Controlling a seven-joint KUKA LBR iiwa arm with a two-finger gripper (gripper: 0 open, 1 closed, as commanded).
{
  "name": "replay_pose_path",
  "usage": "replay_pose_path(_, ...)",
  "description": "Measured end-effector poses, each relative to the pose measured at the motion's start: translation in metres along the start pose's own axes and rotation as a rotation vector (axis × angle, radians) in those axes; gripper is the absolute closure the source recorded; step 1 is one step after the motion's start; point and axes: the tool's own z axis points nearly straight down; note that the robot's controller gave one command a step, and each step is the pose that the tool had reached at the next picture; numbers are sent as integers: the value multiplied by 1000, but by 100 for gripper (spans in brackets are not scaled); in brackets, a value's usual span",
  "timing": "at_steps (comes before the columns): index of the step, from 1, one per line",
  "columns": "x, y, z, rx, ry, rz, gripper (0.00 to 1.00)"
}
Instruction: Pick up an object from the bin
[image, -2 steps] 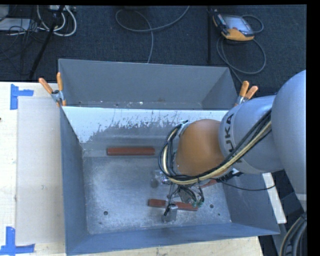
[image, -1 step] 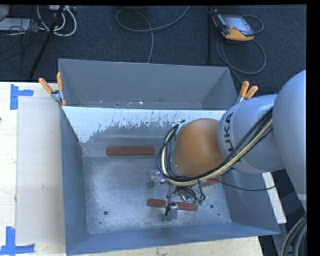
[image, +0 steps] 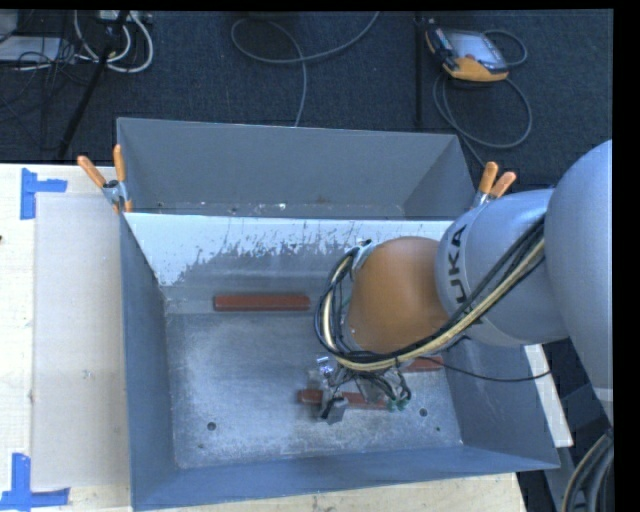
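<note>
Where the arm ends low at the bin's floor, the claw (image: 331, 398) is down on a short reddish-brown stick (image: 307, 397) that lies flat, its ends showing on either side of the claw. Whether the claw is apart or clamped on the stick cannot be told. Just above the claw, black and yellow cables (image: 335, 320) loop round the wrist's orange cover (image: 395, 295). Farther up and left of the claw, well apart, a second brown stick (image: 262, 302) lies by the back wall of the grey bin (image: 150, 400).
</note>
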Motion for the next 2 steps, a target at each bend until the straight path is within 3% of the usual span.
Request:
replay_pose_path(1, 0, 0, 0, 0, 0, 1, 0)
replay_pose_path(2, -60, -19, -1, 2, -5, -392, 0)
